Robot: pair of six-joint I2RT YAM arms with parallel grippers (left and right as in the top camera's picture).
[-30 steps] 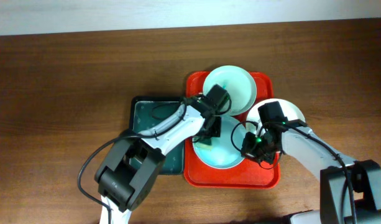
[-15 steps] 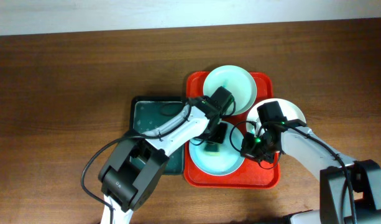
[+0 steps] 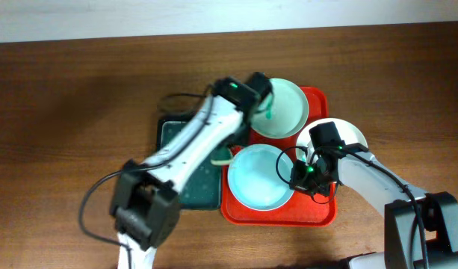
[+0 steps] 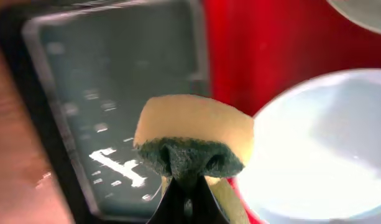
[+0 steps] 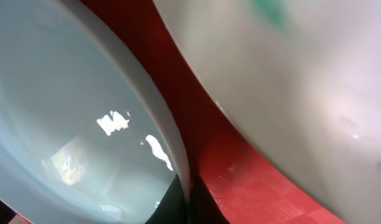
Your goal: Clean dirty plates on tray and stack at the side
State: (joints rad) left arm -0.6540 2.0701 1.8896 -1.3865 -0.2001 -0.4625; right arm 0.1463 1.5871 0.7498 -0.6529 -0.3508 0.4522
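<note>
The pale blue plate (image 3: 262, 181) lies on the red tray (image 3: 318, 213) and shows no smear; it also shows in the left wrist view (image 4: 321, 143). My right gripper (image 3: 297, 179) is shut on its right rim (image 5: 178, 155). The mint green plate (image 3: 287, 108), with a teal smear, sits at the tray's back. The white plate (image 3: 352, 134) lies at the right, partly under my right arm, and its smear shows in the right wrist view (image 5: 268, 12). My left gripper (image 4: 189, 199) is shut on a yellow and green sponge (image 4: 193, 134), held above the border of the two trays (image 3: 223, 155).
A dark green tray (image 3: 176, 138), wet inside (image 4: 109, 99), adjoins the red tray's left side. Brown wooden table (image 3: 79, 112) surrounds both trays. My left arm stretches across the green tray up to the mint plate's left edge.
My left gripper lifted the sponge off the pale blue plate and carried it left to the green tray's edge. The left arm swung up and back. The right gripper held still.
</note>
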